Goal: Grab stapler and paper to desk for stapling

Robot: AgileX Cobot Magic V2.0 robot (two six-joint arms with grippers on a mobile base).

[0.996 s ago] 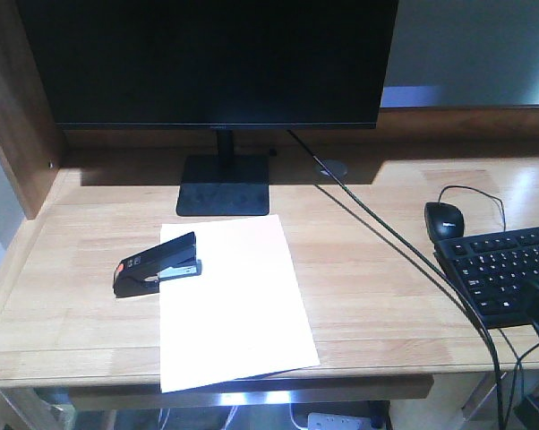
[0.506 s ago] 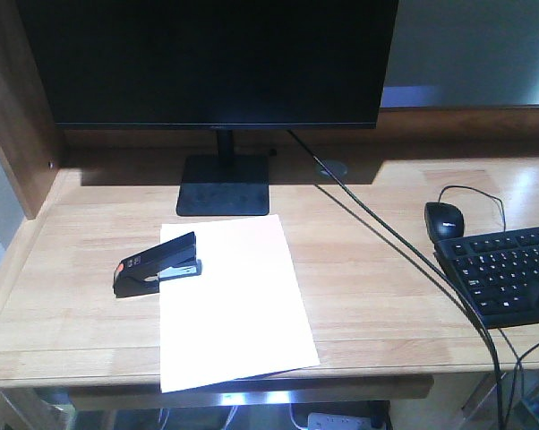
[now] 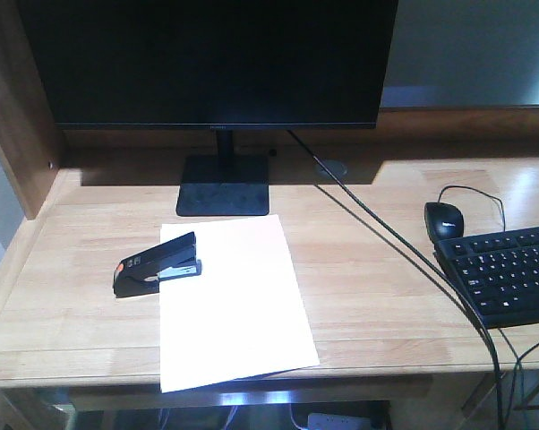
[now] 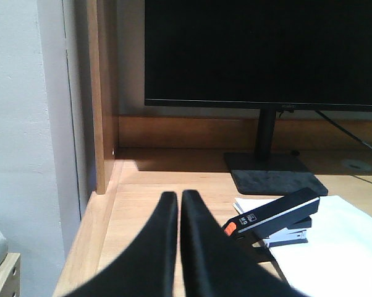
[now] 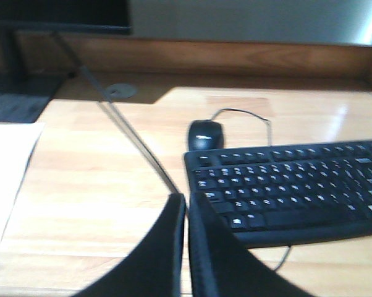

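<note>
A light-wood table (image 3: 368, 296) of joined planks fills the front view, with a raised wooden side panel (image 3: 14, 116) at its left end and a low wooden back rail (image 3: 466, 121) along the rear. Behind the rail the surface (image 3: 471, 49) is blue-grey. A large dark monitor (image 3: 211, 58) stands on a flat black base (image 3: 223, 185) and casts a shadow across the rear of the tabletop. Bright light falls on the planks at the right, near a black mouse (image 3: 444, 218) and keyboard (image 3: 502, 273). A round cable grommet (image 3: 331, 167) sits behind, and a dark cable (image 3: 404, 251) runs diagonally to the front edge.
</note>
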